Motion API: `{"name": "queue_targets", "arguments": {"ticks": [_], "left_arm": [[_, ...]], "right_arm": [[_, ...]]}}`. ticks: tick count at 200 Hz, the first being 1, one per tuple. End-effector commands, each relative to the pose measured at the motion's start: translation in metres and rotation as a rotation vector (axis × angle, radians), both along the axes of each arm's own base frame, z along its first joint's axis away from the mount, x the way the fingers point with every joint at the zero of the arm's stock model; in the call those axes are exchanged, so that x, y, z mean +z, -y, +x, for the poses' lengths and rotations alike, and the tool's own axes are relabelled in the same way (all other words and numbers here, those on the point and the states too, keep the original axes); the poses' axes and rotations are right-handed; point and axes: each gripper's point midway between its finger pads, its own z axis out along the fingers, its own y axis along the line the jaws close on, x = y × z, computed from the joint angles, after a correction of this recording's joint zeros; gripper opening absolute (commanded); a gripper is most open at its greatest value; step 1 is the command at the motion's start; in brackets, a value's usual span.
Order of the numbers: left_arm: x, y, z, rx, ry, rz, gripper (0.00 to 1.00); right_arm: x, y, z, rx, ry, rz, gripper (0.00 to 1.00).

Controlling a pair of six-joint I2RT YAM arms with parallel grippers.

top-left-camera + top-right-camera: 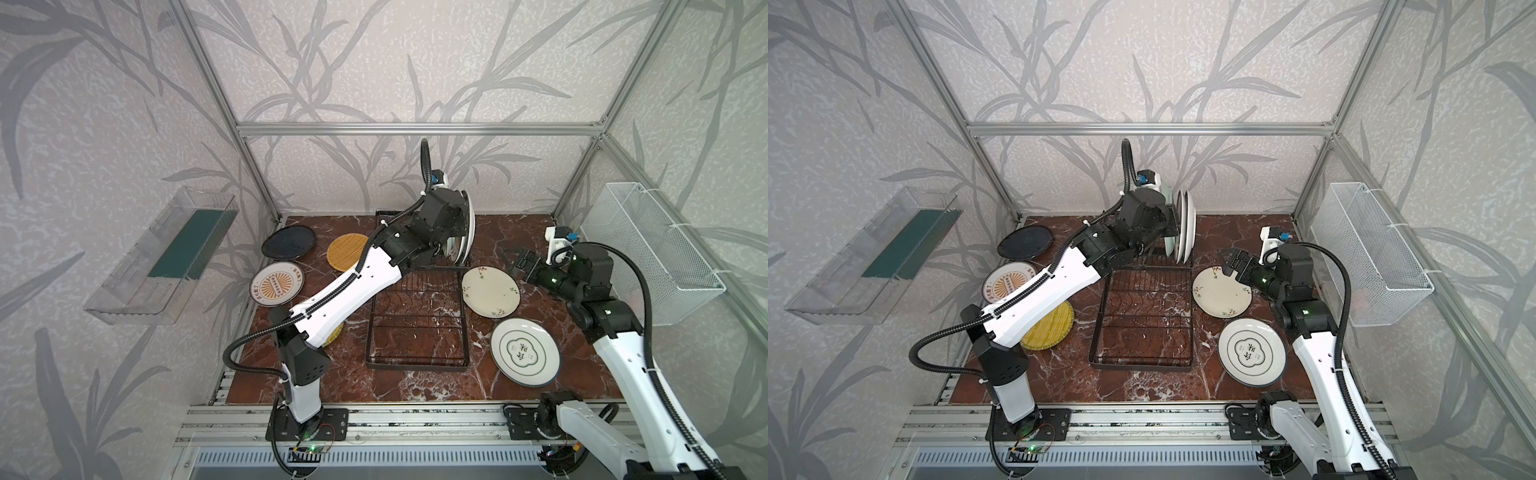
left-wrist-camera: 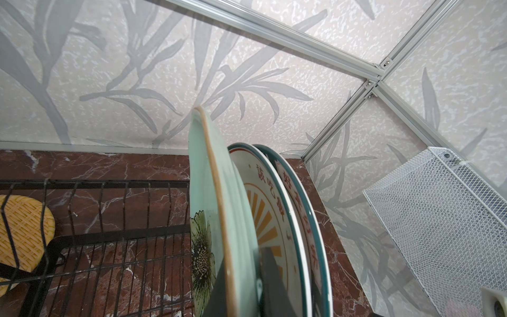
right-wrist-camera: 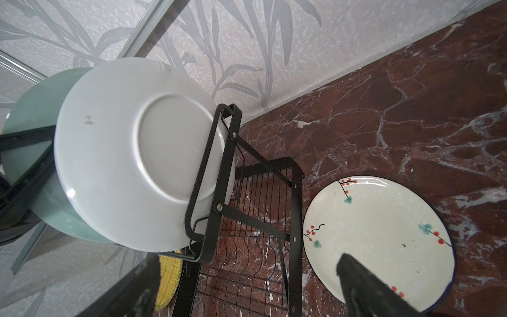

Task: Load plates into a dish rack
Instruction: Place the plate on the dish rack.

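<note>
Toward the far edge of the table [image 1: 332, 386], the dish rack [image 1: 417, 366] sits mid-width. Its raised slotted end is at the back and its flat grid tray runs toward the near edge. Two plates stand upright in the slots on the right side: a racked sunburst plate [image 2: 263, 216] and, just beyond it, a lettered-rim plate [image 2: 299, 197]. The pale teal plate [image 2: 203, 175] stands on edge just beside the sunburst one, on its left. The left gripper [image 2: 242, 280] is clamped on its rim, one finger on each face.

The slots to the left of the teal plate are open, and so is the grid tray. The left arm crosses diagonally from the near-left corner. It passes over the yellow woven plate [image 1: 1048, 328] and the rack's left rail.

Near the left edge, a black plate [image 1: 289, 242], an orange woven plate [image 1: 347, 251] and a flat sunburst plate [image 1: 276, 283] lie apart from one another. Right of the rack lie the cream floral plate [image 1: 490, 291] and, nearer the front edge, the green-emblem plate [image 1: 524, 352].

The right gripper [image 1: 517, 262] hangs over the floral plate's far rim. Its jaws are spread wide and hold nothing.

A white mesh basket [image 1: 648, 253] hangs on the right wall and a clear bin [image 1: 162, 257] on the left wall.
</note>
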Motion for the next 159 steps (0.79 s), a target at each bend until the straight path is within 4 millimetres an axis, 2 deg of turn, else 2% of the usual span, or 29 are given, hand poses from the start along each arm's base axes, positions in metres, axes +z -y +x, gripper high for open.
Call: {"name": "queue_targets", "arguments": {"ticks": [1, 43, 98, 159], "left_arm": [[0.062, -0.009, -0.01, 0.007, 0.119, -0.145, 0.0], [0.055, -0.015, -0.009, 0.027, 0.118, -0.087, 0.0], [0.035, -0.009, -0.005, 0.018, 0.087, -0.021, 0.0], [0.023, -0.002, 0.0, 0.0, 0.081, 0.032, 0.0]], "right_arm": [[0.005, -0.001, -0.001, 0.011, 0.028, 0.01, 0.99], [0.002, -0.002, 0.0, 0.014, 0.023, 0.013, 0.99], [-0.003, -0.001, 0.0, 0.019, 0.012, -0.005, 0.99], [-0.009, -0.004, -0.007, 0.039, 0.011, 0.012, 0.99]]}}
